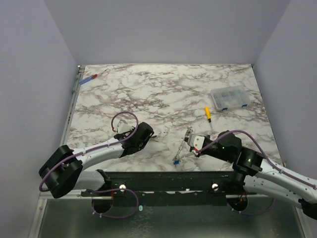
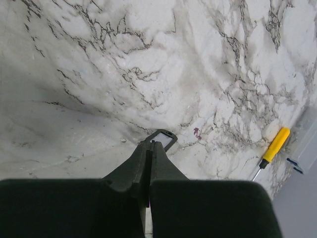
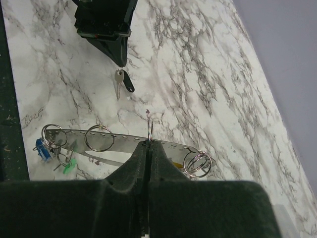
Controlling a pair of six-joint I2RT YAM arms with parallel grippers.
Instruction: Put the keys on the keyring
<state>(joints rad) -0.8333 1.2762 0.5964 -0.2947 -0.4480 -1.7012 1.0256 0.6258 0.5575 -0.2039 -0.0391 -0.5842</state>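
My left gripper (image 1: 150, 135) is shut on a small silver key (image 3: 118, 83) with a black head piece (image 2: 162, 138). It holds the key just above the marble, left of centre. My right gripper (image 1: 190, 142) is shut on the keyring (image 3: 124, 137), a long flattened silver loop with small holes. It grips the loop at a small split ring (image 3: 150, 130) that stands edge-on at the fingertips. More split rings (image 3: 99, 138) hang along the loop. A blue-capped key (image 3: 41, 148) and a green-capped one (image 3: 69, 166) hang at its left end. The blue cap also shows in the top view (image 1: 176, 161).
A yellow-handled screwdriver (image 1: 208, 113) lies behind the right gripper, beside a clear compartment box (image 1: 229, 98). A red-and-blue-handled screwdriver (image 1: 89, 78) lies at the far left corner. The table's dark front rail (image 1: 163, 178) runs close below both grippers.
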